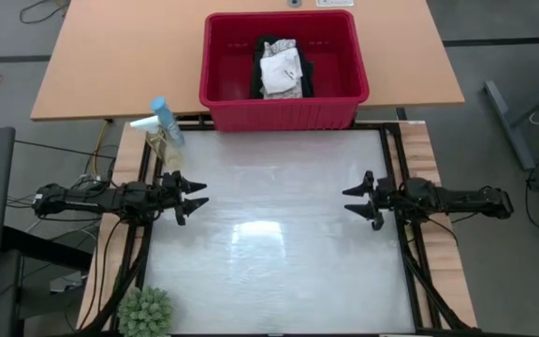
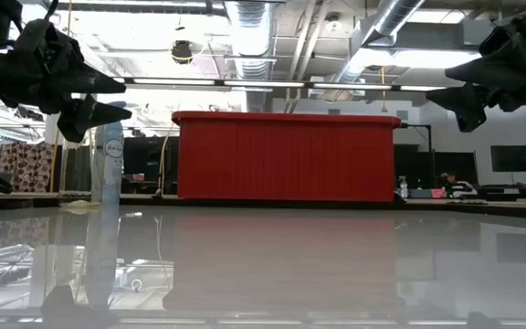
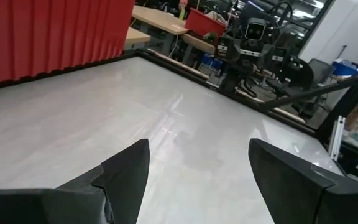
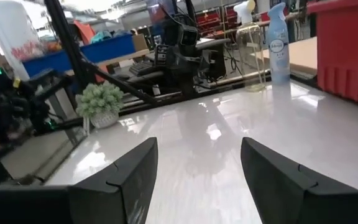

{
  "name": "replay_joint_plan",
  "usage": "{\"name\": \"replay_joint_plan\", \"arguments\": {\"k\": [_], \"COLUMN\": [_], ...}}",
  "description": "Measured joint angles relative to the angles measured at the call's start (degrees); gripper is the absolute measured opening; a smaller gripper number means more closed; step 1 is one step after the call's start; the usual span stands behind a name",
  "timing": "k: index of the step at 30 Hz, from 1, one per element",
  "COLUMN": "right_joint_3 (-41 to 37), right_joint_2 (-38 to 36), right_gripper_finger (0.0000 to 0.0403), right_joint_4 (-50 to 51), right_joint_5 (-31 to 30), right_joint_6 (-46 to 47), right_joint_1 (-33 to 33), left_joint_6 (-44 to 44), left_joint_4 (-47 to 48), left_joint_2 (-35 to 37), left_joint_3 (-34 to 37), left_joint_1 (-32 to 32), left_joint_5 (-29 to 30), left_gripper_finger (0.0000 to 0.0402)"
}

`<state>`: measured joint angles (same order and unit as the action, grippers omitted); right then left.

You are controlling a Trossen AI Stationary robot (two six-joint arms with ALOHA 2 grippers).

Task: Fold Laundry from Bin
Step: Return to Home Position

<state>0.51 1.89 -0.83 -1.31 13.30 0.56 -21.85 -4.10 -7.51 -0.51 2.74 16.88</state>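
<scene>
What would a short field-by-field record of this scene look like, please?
bin: red, upright, at the white table's far edge
laundry: piled inside the bin, whitish cloth over dark garment
left claw: open, empty, above the table's left side
right claw: open, empty, above the right side
spray bottle: far-left corner
plant: near-left corner

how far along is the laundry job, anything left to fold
Done: nothing yet; a loose pile of dark and white cloths lies inside the red slotted plastic bin at the table's far edge. In hand: nothing; the left gripper and right gripper hover open and empty over the glossy white tabletop, one at each side. Left: the cloths in the bin are still to be taken out and folded.
</scene>
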Motion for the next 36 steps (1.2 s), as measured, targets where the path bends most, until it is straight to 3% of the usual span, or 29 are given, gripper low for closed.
{"name": "replay_joint_plan", "arguments": {"k": [4,36], "right_joint_3": [0.0,0.0], "right_joint_2": [0.1,0.1], "right_gripper_finger": [0.0255,0.0255], "right_joint_4": [0.2,0.4], "right_joint_5": [0.0,0.0], "right_joint_6": [-4.6,-4.7], "right_joint_1": [0.0,0.0], "left_joint_6": [-0.6,-0.7], "left_joint_4": [0.0,0.1], "left_joint_2": [0.0,0.0], "left_joint_3": [0.0,0.1], "left_joint_1": [0.0,0.0], "left_joint_5": [-0.3,-0.4], "left_gripper_finger": [0.0262,0.0262]}}
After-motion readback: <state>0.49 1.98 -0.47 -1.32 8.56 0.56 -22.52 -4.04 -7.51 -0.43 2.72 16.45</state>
